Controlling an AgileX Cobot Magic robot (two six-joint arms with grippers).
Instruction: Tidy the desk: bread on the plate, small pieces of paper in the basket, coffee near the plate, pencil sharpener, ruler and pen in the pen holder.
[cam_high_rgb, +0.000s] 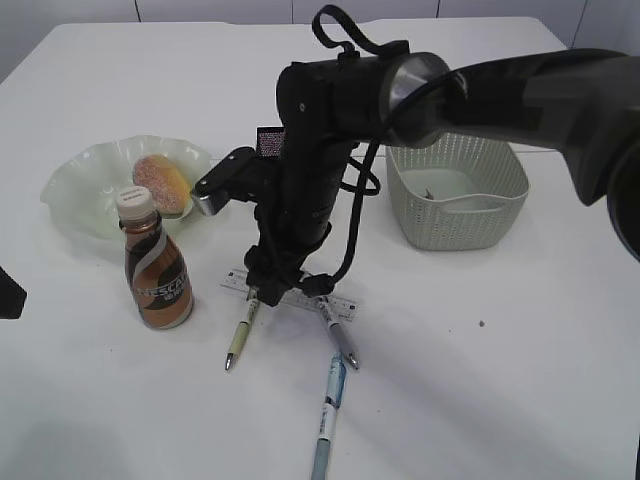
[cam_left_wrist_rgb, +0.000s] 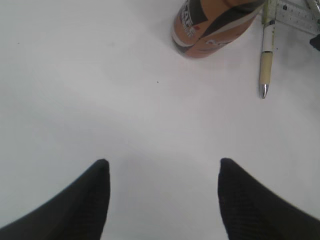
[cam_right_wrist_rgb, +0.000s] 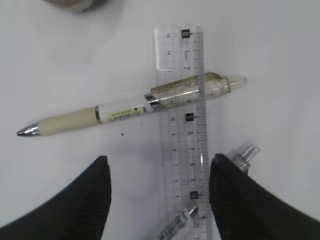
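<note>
My right gripper hangs open just above the clear ruler, which lies between its fingers, nearer the right one. A pen with a cream grip crosses the ruler, and a second clear pen pokes out beside the right finger. In the exterior view the right arm reaches across the middle to the ruler. The bread lies on the green plate, and the coffee stands in front of it. My left gripper is open over bare table. The pencil sharpener is out of view.
The basket stands at the right with a small dark scrap inside. A blue pen lies near the front edge. A dark mesh corner shows behind the right arm, likely the pen holder.
</note>
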